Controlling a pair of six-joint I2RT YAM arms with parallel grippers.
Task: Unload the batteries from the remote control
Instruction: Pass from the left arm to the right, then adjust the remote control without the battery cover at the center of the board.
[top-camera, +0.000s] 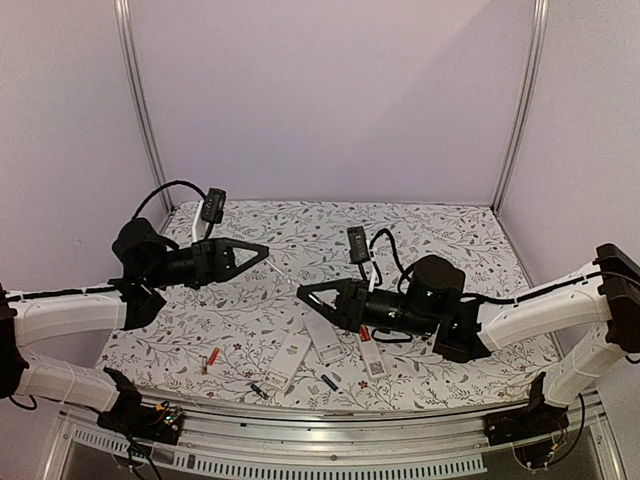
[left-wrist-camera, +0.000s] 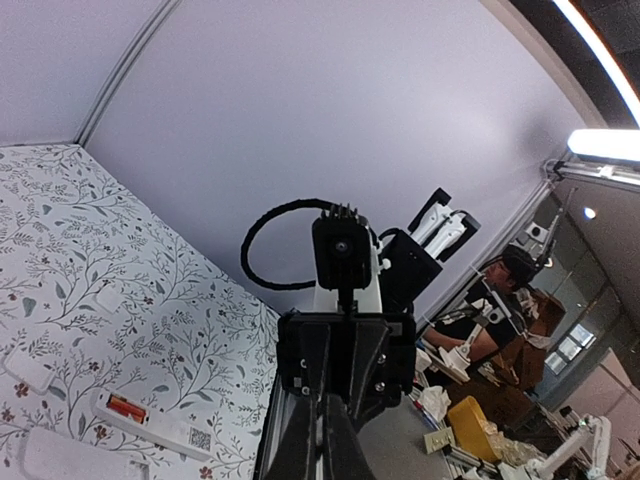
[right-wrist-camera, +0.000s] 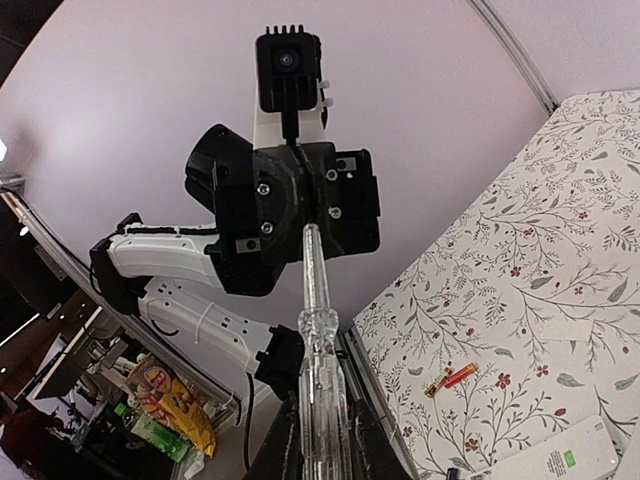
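Red-orange shows at the far end of the remote (top-camera: 373, 357), where a seated battery (top-camera: 365, 333) lies in the open bay. That end lies just beside the right gripper (top-camera: 302, 292), on its near side. It sits under the gripper's black body rather than at the fingertips, which point away toward the robot's left. The battery and the gripper's fingers are apart.

The right gripper is clamped on a slim tool (right-wrist-camera: 312, 290) with a clear handle. In the right wrist view the handle sits between the two fingers and the shaft runs straight out past them. The top view shows the tool as a thin line running toward the left gripper.

A loose battery (top-camera: 210, 357), also red-orange, lies on the floral cloth (top-camera: 420, 225). It is well apart from the right gripper, off to its left and nearer the arm bases. Two dark batteries (top-camera: 258, 390) lie nearer the bases again, close to the table's front edge. One is to the left of the right gripper's tips and the other is almost straight toward the bases from its body.

Two white slabs (top-camera: 285, 358) lie between the right gripper and those dark batteries. Whether they are remotes or covers cannot be told.

The left gripper (top-camera: 262, 247) hangs above the cloth, near the right gripper on its far left side. Its fingers are shut on the tip of the tool's shaft.
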